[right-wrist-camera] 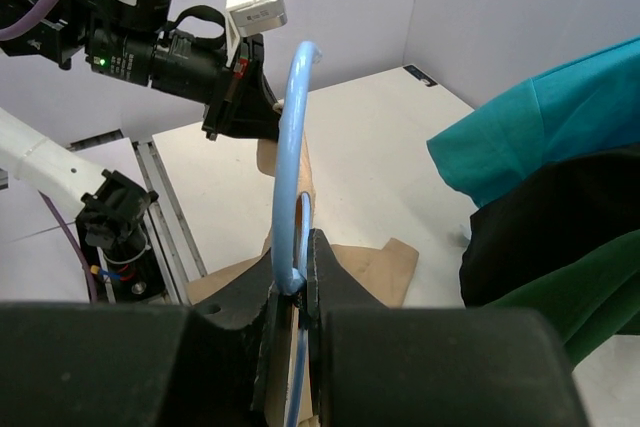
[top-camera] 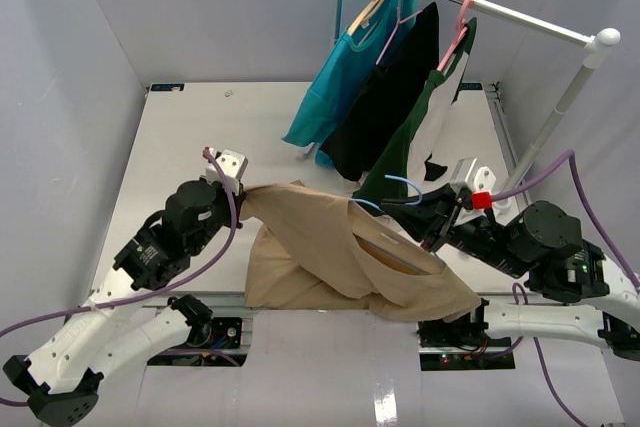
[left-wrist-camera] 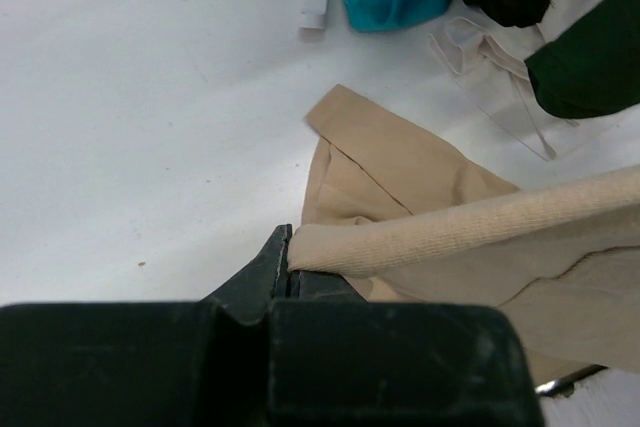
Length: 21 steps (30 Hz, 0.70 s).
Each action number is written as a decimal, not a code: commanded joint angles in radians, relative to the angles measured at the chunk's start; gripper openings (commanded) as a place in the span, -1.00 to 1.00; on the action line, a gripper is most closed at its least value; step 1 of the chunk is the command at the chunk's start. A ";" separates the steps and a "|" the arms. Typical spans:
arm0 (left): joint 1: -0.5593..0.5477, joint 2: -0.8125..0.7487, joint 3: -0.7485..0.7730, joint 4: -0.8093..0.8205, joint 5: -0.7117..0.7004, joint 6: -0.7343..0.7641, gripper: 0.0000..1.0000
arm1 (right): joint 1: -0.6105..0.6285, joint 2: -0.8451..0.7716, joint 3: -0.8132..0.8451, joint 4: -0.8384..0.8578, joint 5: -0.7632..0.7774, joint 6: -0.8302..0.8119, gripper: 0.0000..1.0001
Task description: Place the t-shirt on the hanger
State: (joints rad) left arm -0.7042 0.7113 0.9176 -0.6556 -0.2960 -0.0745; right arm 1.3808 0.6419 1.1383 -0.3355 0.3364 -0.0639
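Grey walls enclose a white worktop. On it the left tool is clamped tight on the ribbed collar of the tan soft-fabric t-shirt, pulling it taut and lifted. The right tool is closed on the thin light-blue wire hanger, hook upward, lower part running into the neck opening. The shirt's body drapes onto the worktop's near edge. Behind, a teal shirt, a black garment and a dark green shirt hang from a white rail.

Robot lab test cell: flat white tabletop boxed by plain pale grey panel walls; white tubular garment rail behind; black-and-white robot arms bolted at near edge.
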 commanded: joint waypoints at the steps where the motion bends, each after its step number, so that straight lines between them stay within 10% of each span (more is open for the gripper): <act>1: 0.003 -0.017 -0.009 0.014 -0.193 -0.031 -1.00 | -0.003 0.023 0.071 0.076 0.044 -0.045 -0.84; 21: 0.003 -0.121 -0.077 0.091 -0.423 -0.019 -1.00 | -0.003 0.160 0.134 0.150 0.086 -0.104 -0.84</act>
State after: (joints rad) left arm -0.7044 0.5983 0.8506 -0.5859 -0.6441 -0.1013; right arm 1.3808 0.8019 1.2214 -0.2692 0.3879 -0.1392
